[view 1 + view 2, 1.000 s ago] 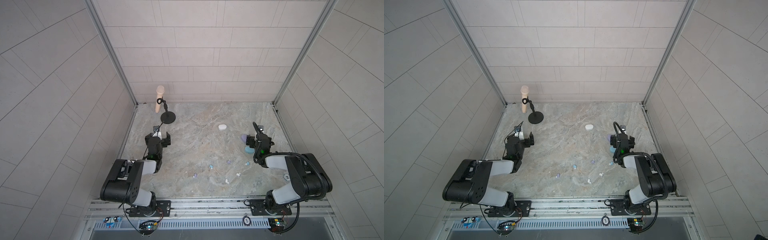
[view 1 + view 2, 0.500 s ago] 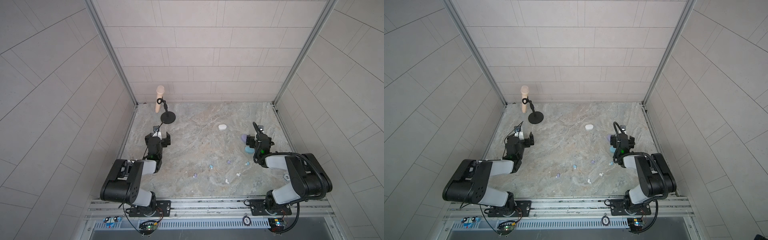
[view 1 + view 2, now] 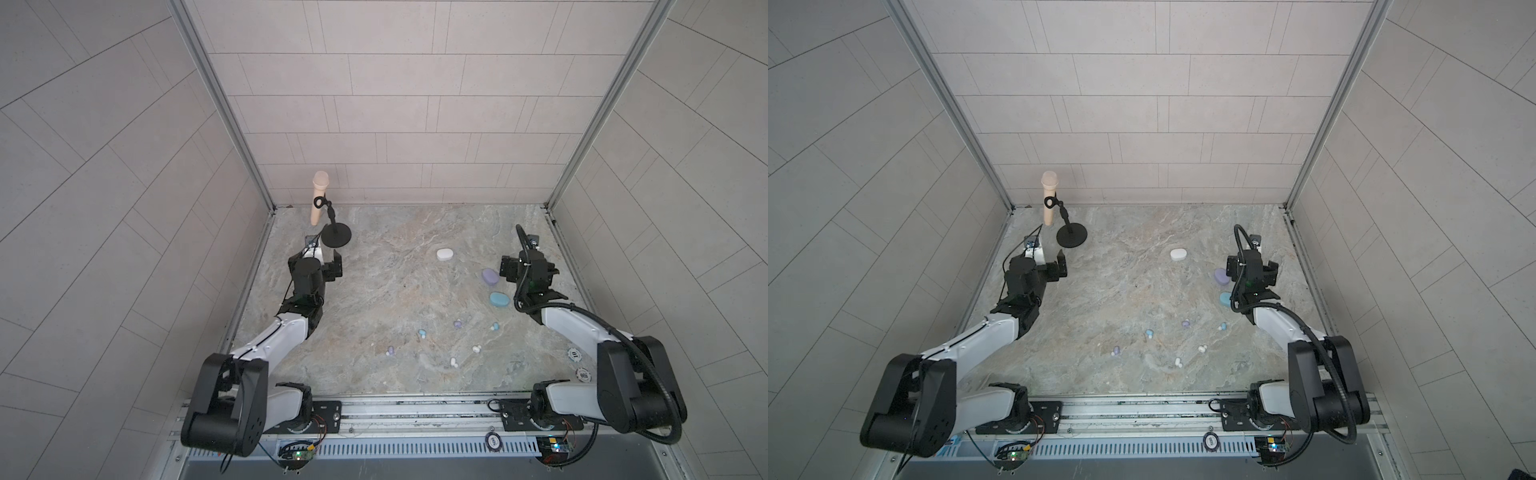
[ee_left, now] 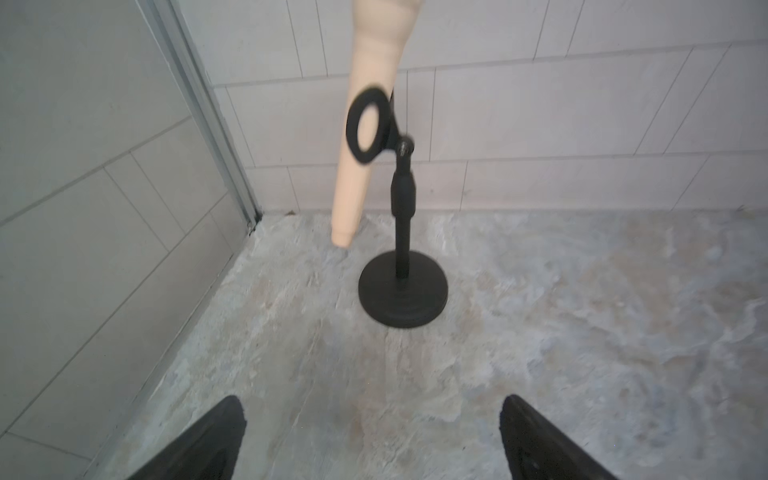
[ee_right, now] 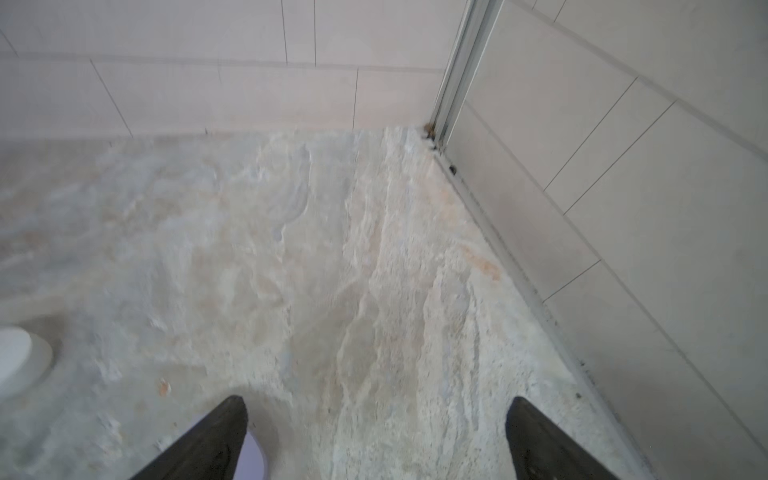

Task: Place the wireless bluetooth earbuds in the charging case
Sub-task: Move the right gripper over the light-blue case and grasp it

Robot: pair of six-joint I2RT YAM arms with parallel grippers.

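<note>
- Left gripper [image 4: 372, 401] gapes wide, empty, facing the microphone stand [image 4: 402, 291].
- Right gripper [image 5: 376, 401] equally wide, empty, just beside the lilac charging case [image 3: 490, 277].
- Earbuds [image 3: 457, 324] lie scattered on the table [image 3: 374, 291], nearer the front.

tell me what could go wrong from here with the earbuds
1. The earbuds lie tiny and scattered; a wide open right gripper could flick one away.
2. That gripper sits by the lilac case and may shove it.
3. The left gripper faces the microphone stand; a swing could tip it.
</note>
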